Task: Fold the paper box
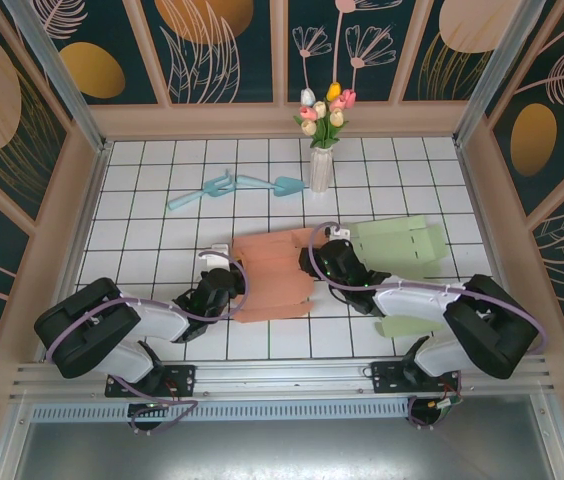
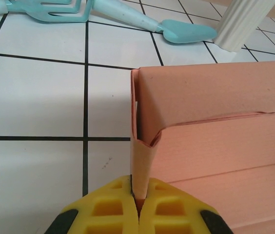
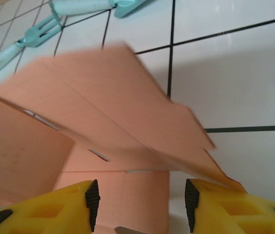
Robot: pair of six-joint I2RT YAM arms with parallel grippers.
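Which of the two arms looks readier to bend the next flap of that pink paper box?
Probably the right: the right gripper stands open, with a raised flap of the pink box just before it. The left gripper is shut on the box's opposite edge, anchoring it.

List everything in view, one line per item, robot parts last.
paper box: 1, peach, partly folded, table centre between the arms
flat box sheet: 1, pale green, right of the paper box
paper piece: 1, pale green, near edge by the right arm
vase: 1, white, ribbed, far centre
tulips: 1 bunch, pink, yellow and white, in the vase
garden fork: 1, teal, far left of the vase
trowel: 1, teal, between fork and vase
table: 1, white tiles with black grid
left arm: 1, black and white, near left; jaws shut on the paper box's left flap
right arm: 1, black and white, near right; jaws apart over the paper box
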